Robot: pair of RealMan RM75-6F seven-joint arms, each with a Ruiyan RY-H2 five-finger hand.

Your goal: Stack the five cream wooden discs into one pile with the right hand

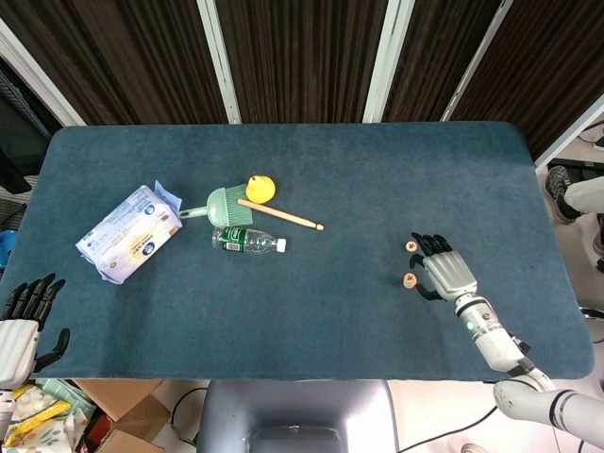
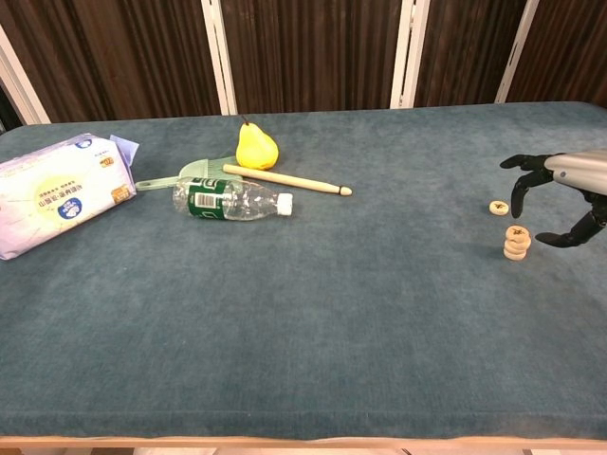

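Note:
A short pile of cream wooden discs stands on the blue table at the right; from above the pile shows as one disc. A single cream disc lies flat a little behind it, also seen as a lone disc in the head view. My right hand hovers just right of the pile, fingers spread and holding nothing; in the chest view the right hand stands apart from the pile. My left hand rests off the table's front left corner, fingers apart and empty.
On the left half lie a tissue pack, a green dustpan brush, a yellow pear, a wooden stick and a plastic bottle on its side. The table's right edge lies well to the right of my right hand.

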